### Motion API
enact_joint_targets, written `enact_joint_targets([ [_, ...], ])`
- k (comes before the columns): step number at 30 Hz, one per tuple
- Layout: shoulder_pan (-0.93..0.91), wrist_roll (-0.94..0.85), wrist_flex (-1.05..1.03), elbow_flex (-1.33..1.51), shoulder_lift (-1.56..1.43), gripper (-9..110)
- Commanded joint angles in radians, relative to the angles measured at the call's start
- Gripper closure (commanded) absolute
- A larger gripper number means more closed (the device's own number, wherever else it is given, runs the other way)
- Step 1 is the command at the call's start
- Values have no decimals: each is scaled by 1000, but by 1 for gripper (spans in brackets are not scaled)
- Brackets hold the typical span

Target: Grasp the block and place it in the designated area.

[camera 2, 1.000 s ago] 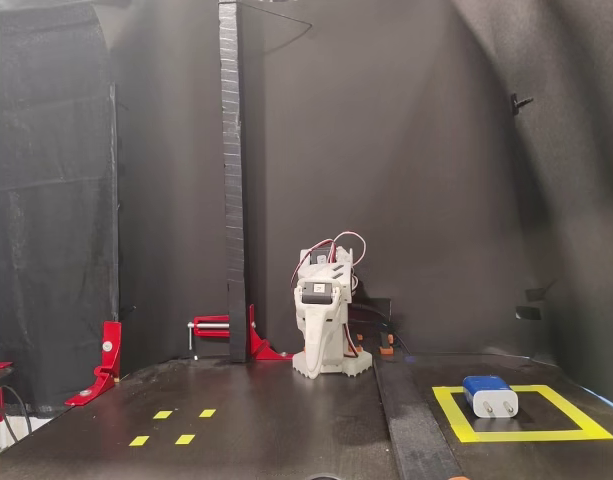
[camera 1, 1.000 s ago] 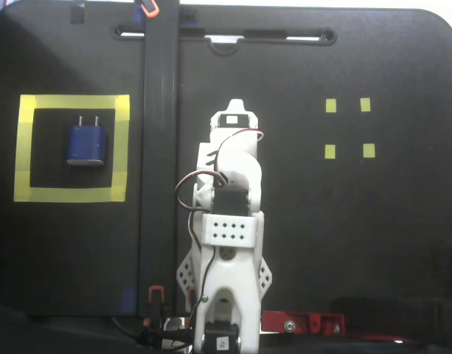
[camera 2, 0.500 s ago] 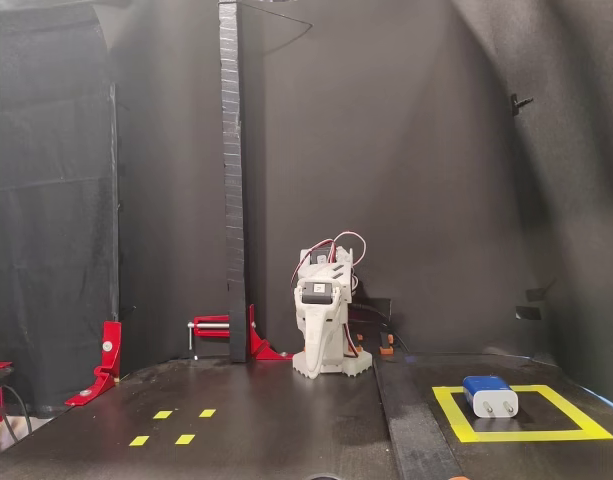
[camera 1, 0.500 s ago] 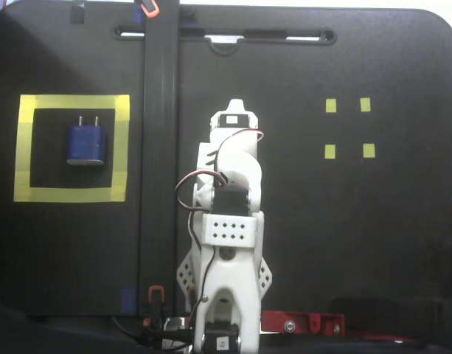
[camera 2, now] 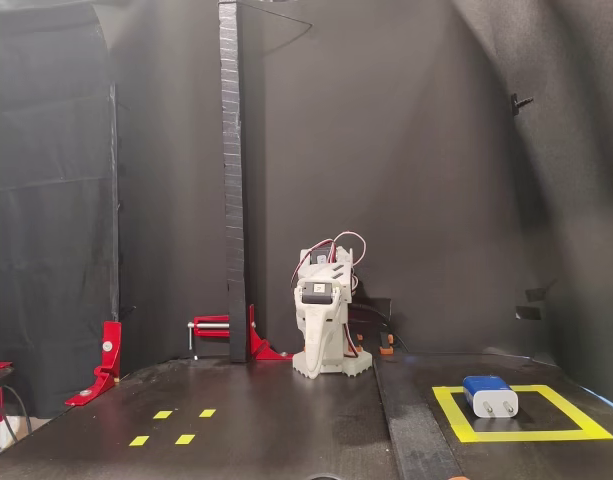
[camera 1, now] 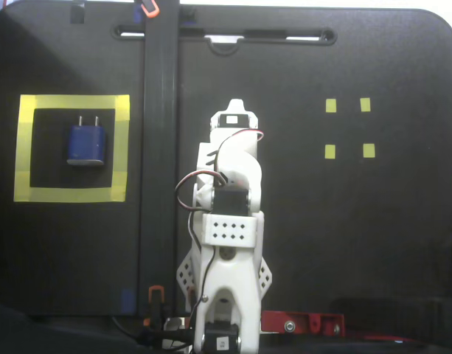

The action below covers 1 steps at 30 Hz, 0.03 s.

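The block (camera 1: 87,143) is a blue plug-shaped piece with two prongs. It lies inside the square of yellow tape (camera 1: 71,194) at the left of one fixed view. In the other fixed view the same block (camera 2: 489,395) shows a white front and rests within the yellow outline (camera 2: 516,435) at the right. My white arm (camera 1: 229,221) is folded up over its base, well away from the block. Its gripper (camera 2: 314,365) points down at the table beside the base, jaws together and holding nothing.
Several small yellow tape marks (camera 1: 330,105) (camera 2: 163,414) sit on the side opposite the block. A flat black bar lies between the arm and the yellow square. Red clamps (camera 2: 108,360) (camera 1: 303,322) grip the table edges. Black curtains surround the table.
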<state>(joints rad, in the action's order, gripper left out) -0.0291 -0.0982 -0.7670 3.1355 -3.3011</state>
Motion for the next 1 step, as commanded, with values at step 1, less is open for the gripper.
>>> enact_joint_targets([
  [1,6,0,-2,6,-6,101],
])
